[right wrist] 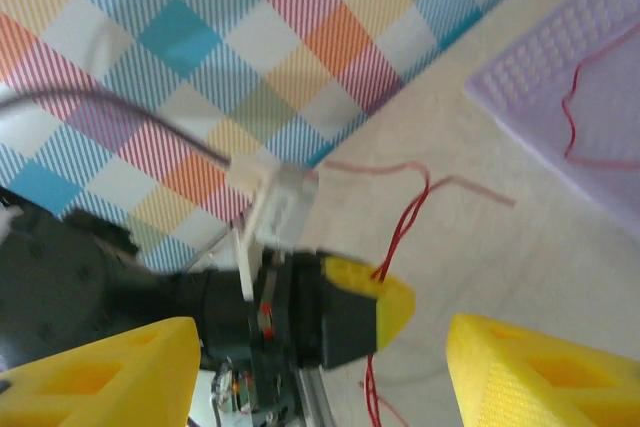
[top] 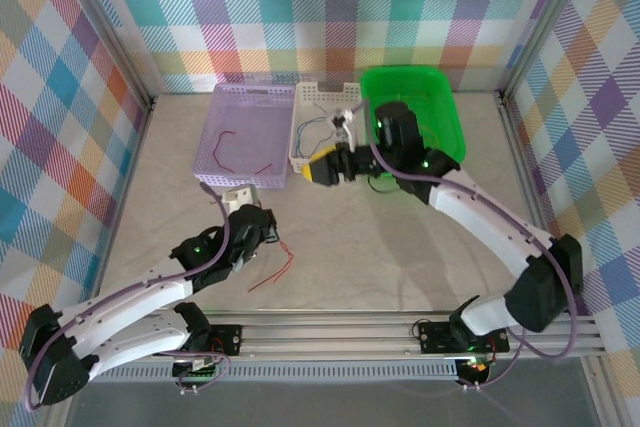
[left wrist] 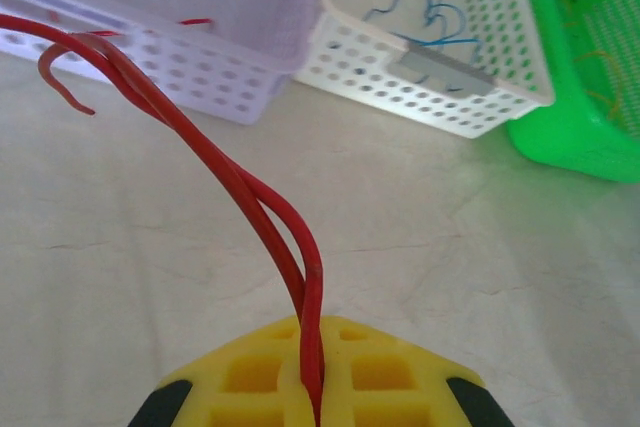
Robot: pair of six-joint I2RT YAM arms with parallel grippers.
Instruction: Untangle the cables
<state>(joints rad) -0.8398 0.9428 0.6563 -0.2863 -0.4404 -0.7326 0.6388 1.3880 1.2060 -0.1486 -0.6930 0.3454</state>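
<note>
The left pincer (left wrist: 312, 342) was clenched on the red cable (left wrist: 250, 197). Two strands ran side by side from its yellow pads and curled over at the far end. It sat well above the desk (top: 400, 247), just in front of the purple basket (left wrist: 190, 62). It probably pinned one end so the strands could be drawn apart before being dropped in.

The right pincer (right wrist: 322, 347) stood released, jaws wide with nothing between them. In the top view it was at the front wall of the white basket (left wrist: 430, 87). Its wrist camera looked across at the left pincer and the red strands hanging there. That aim suggested it was set to take the free end, though this was a judgement only.

Three baskets stood in a row along the far side of the desk.
- Purple held a second red cable (top: 223, 147), lying loose and alone on its floor.
- White held the blue cables (left wrist: 430, 22), thin and looped over one another.
- The green basket (left wrist: 580, 137) showed faint orange lines in the left wrist view, too fine to tell what they were.
</note>
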